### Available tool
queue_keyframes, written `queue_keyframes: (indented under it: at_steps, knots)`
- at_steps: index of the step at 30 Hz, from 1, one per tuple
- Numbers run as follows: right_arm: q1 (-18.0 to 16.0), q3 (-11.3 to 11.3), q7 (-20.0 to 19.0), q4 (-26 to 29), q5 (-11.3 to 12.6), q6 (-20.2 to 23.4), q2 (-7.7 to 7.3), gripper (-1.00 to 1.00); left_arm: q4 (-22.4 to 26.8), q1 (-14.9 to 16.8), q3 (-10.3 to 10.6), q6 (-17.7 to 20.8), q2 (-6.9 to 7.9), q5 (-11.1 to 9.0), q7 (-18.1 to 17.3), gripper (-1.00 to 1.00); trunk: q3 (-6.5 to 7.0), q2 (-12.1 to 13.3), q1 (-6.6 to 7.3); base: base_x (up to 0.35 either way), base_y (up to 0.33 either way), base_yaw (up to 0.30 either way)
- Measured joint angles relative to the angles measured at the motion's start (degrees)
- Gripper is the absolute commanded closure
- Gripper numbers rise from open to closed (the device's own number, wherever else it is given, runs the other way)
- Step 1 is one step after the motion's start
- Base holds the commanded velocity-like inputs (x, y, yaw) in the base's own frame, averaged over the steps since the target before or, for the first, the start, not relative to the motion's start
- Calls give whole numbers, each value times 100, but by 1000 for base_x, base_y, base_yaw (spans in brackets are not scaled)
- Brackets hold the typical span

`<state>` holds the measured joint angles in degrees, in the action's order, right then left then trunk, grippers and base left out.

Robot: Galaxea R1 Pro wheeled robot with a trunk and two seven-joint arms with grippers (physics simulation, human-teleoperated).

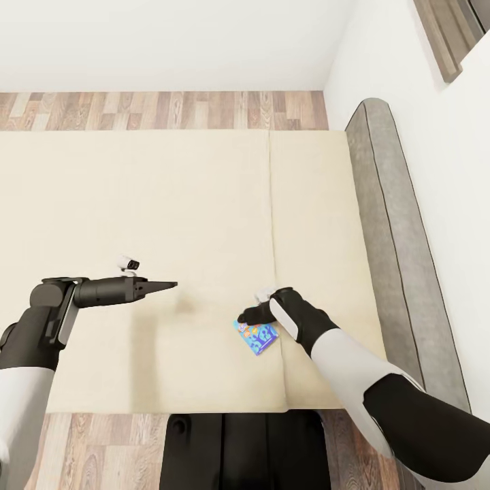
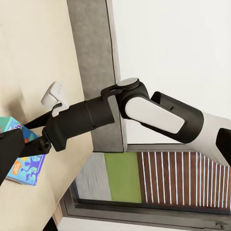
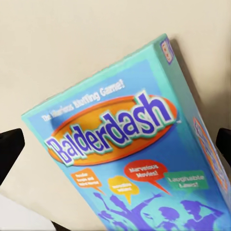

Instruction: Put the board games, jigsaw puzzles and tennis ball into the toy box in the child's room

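A bright blue board game (image 1: pixel 258 338) with orange print lies flat on the beige bed (image 1: pixel 170 204), near its front edge. My right gripper (image 1: pixel 245 318) hovers right over the game's far end. In the right wrist view the "Balderdash" cover (image 3: pixel 130 159) sits between the two black fingertips (image 3: pixel 9 149), which stand apart on either side of it, open and not touching it. My left gripper (image 1: pixel 170 284) is held level over the bare mattress to the left, its fingers wide apart. The left wrist view looks across at the right arm (image 2: pixel 144 108) and the board game (image 2: pixel 26 166).
A low grey headboard (image 1: pixel 381 204) runs along the bed's right side against a white wall. Wood plank floor (image 1: pixel 163 109) shows beyond the bed. My dark base (image 1: pixel 245 449) stands at the bed's front edge. A dark-framed window (image 2: pixel 159 178) shows past the headboard.
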<state>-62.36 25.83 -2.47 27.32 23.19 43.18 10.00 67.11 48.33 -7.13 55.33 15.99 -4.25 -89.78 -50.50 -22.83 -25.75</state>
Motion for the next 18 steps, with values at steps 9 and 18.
queue_keyframes:
  at_steps: [9,18]
  knots:
    - [8,13,0,-81,0,-5,0,-100,1,3,0,2,5,0,0,-100,0,0,0,0,0,0]
    - [9,23,2,-172,5,-14,0,-100,-1,1,0,3,-1,0,0,-100,0,0,0,0,0,0]
